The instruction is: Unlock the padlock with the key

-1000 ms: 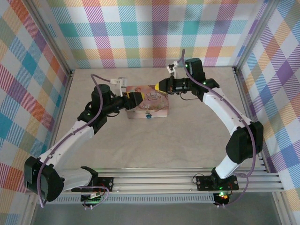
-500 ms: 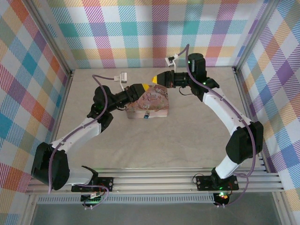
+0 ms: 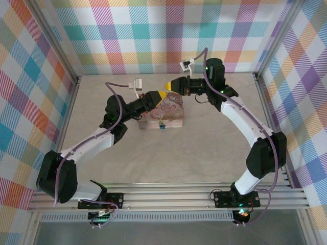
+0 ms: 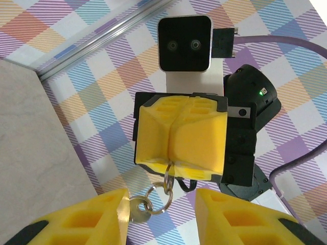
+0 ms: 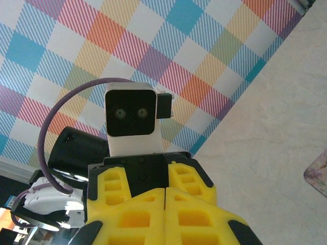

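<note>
Right fingers clamp key ring; key hangs at 7 o'clock, just beside half-open, empty left fingers.

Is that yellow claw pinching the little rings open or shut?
Shut: the right gripper has its pads pressed together without a gap, pinching the key ring.

I can't read a single word from here. The only lettering I find is a curly dark script printed on the lid of the pink box, which sits on the tabletop in the top camera's view (two short lines, I think, set among the printed picture). It is too small and too blurred for me to make out any letter. No brand, number or label is legible to me anywhere else.
</note>
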Robot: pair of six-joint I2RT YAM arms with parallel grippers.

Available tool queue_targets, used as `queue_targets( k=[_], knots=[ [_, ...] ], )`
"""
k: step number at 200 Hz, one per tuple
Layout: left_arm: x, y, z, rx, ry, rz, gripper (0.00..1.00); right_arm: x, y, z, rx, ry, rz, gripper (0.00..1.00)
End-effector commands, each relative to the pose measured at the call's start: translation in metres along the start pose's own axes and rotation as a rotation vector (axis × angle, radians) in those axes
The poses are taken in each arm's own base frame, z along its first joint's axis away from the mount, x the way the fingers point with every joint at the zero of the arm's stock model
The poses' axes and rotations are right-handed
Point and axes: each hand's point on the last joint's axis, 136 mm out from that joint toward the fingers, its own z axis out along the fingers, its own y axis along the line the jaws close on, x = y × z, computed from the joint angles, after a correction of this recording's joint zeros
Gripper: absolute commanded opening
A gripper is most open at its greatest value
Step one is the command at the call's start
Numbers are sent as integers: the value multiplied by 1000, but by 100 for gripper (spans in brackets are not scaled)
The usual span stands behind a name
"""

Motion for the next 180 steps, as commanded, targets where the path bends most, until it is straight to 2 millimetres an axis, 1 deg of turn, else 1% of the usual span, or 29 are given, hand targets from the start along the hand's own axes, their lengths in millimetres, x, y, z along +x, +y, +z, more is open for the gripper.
queue_targets(
  k=[1,41,85,115,180],
  knots=[
    [-9,-23,5,69,-34,35,38,1,22,-6,-49,-3,-47,0],
    [-10,-22,6,72,-48,30,37,5,26,-6,-56,-6,-44,0],
    [-12,-25,7,89,-60,27,31,8,28,-7,-52,-14,-42,0],
    [-9,-26,8,93,-52,22,29,9,28,-6,-50,-23,-36,0],
    [0,-27,10,100,-38,13,30,10,26,-5,-43,-42,-14,0]
  ],
)
